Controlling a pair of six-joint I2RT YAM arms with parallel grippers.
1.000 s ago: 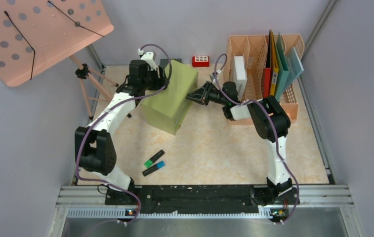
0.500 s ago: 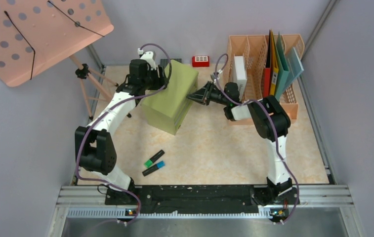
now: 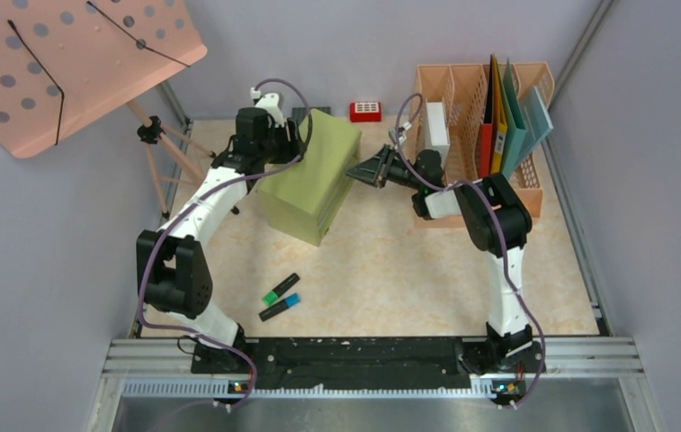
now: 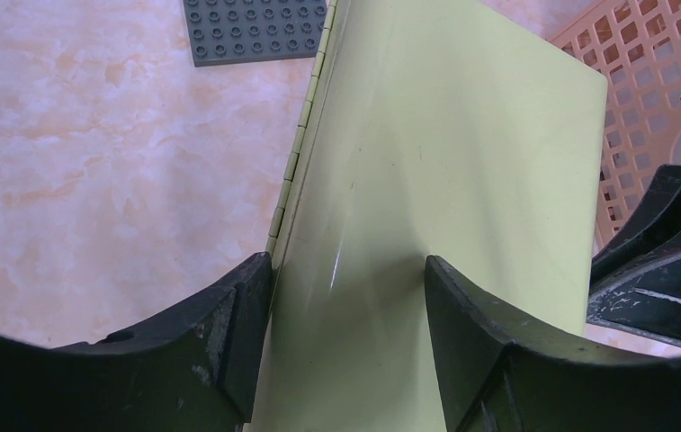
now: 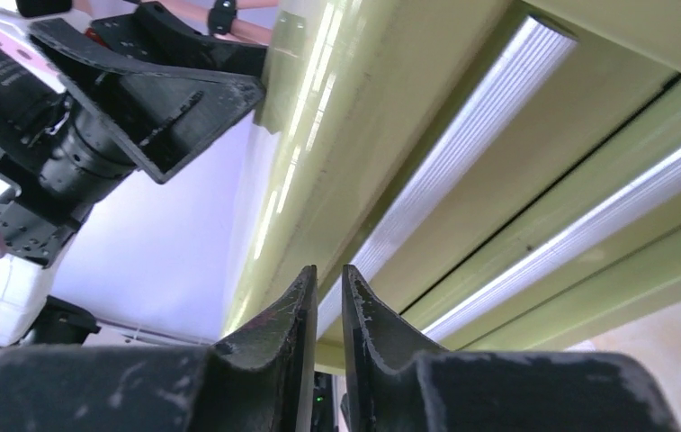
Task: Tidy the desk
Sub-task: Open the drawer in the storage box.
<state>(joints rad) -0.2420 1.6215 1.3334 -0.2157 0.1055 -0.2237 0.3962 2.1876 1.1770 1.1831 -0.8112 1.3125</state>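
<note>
Left of the green cabinet (image 3: 309, 175), the left fingers (image 4: 245, 306) are spread wide and set against its top rear edge. The marbled worktop (image 3: 390, 270) lies beneath the cabinet. Right of the cabinet, the right fingers (image 5: 308, 301) are pressed nearly together, tips at its drawer fronts.

A green drawer cabinet (image 3: 311, 175) stands at an angle on the desk (image 3: 390, 279), and its drawer fronts carry ribbed silver handles (image 5: 462, 153). Behind it lies a grey studded plate (image 4: 255, 27), and near this a small red block (image 3: 365, 111). At the far right stands a peach mesh organizer (image 3: 467, 85). It holds a white box (image 3: 436, 130) and upright folders: red (image 3: 486, 135), yellow (image 3: 498, 126) and teal (image 3: 515, 126). Two black markers lie side by side in front of the cabinet, one green-ended (image 3: 280, 290), one blue-ended (image 3: 280, 308). A peach perforated board (image 3: 67, 63) is on a tripod (image 3: 152, 135) at the left.
</note>
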